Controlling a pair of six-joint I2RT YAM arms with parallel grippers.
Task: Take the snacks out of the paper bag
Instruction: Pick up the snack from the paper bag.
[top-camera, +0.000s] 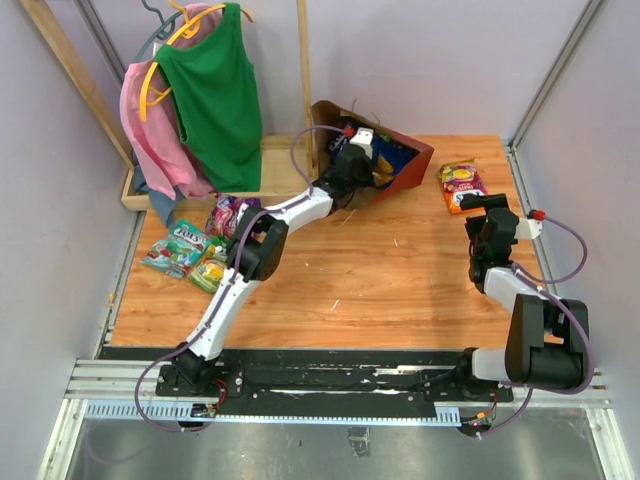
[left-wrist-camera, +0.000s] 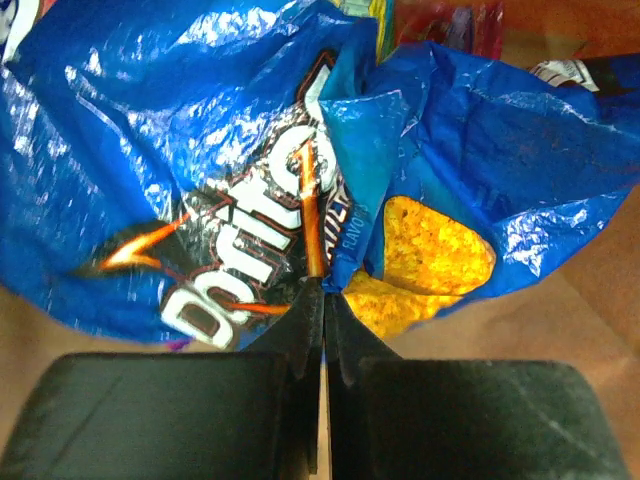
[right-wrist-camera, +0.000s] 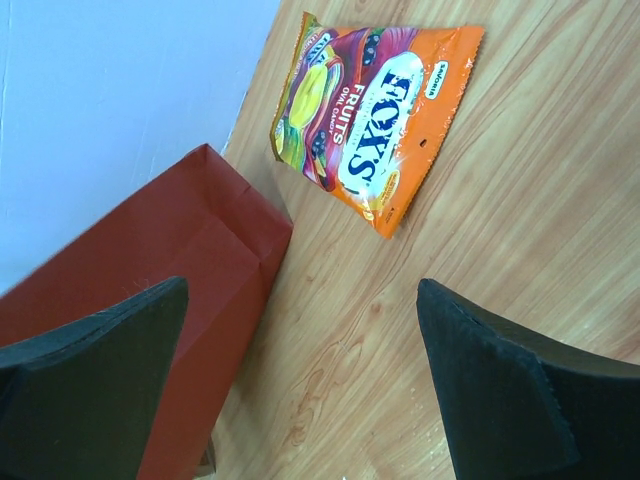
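The paper bag, red outside and brown inside, lies on its side at the back of the table. My left gripper reaches into its mouth. In the left wrist view the left gripper is shut, pinching a fold of the large blue Doritos bag, which is crumpled inside the brown paper. The Doritos bag also shows in the top view. My right gripper is open and empty, hovering over bare wood right of the paper bag. An orange Fox's candy packet lies beyond the right gripper.
A teal packet, a green-yellow packet and a purple candy bag lie on the table at the left. Green and pink garments hang on a wooden rack at the back left. Walls enclose the table.
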